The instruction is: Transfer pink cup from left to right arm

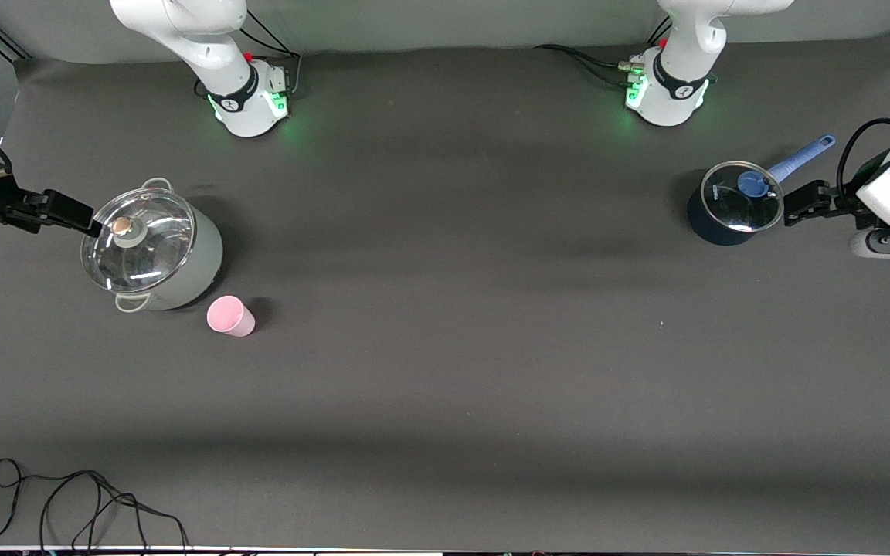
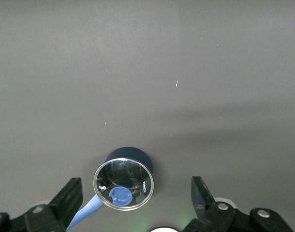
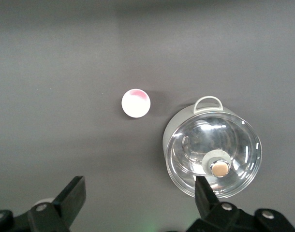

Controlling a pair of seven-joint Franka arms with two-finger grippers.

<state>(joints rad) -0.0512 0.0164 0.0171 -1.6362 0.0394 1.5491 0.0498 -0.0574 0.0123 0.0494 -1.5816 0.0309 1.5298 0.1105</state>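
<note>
Pink cup upright beside grey pot; left claw apart, right claw apart, arms cropped.

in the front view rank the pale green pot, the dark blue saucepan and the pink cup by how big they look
1. pale green pot, clearly largest
2. dark blue saucepan, smaller
3. pink cup, smallest by far

All three sit on the table, so camera distance hardly affects the order.

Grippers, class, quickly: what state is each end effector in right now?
Left gripper: open, holding nothing, over the blue saucepan.
Right gripper: open, holding nothing, beside the lidded grey pot; the pink cup stands untouched on the table.
</note>
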